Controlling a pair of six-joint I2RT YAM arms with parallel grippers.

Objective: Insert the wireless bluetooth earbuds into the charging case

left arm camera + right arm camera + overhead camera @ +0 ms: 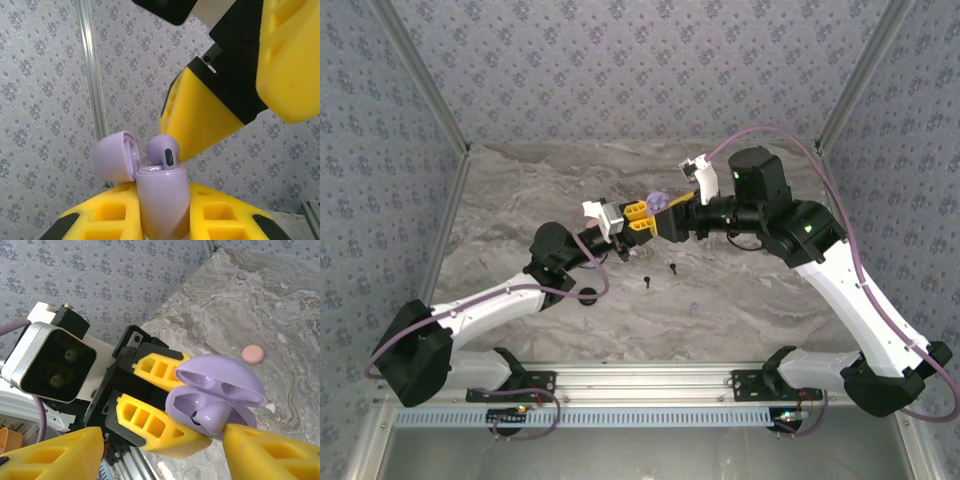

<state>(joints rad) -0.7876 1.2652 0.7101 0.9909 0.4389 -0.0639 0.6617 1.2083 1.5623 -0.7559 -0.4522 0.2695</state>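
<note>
We are seeing the left gripper pinching the charging case between its yellow fingers. The jaws are pressing on the lavender body from both sides and holding it upright in the lower middle of the left wrist view. The lid is standing open, tipped back to the left of the body. A lavender earbud is sitting in the mouth of the case, its rounded head poking above the rim.

The right gripper is holding its jaws spread wide and pinching nothing. One right finger is slanting down from the upper right of the left wrist view, its tip right beside the lavender earbud. We cannot tell whether it is actually touching.

In the top view, the two grippers are meeting just above the centre of the frame, over the marble table. Below them, near the middle of the frame, one black earbud is lying on the table. A second black earbud is lying near it, the two apart. A small lavender piece is lying lower and to the right, too small for us to make out. At the right of the right wrist view, a pale pink disc is lying flat on the table, well apart from the case.
</note>
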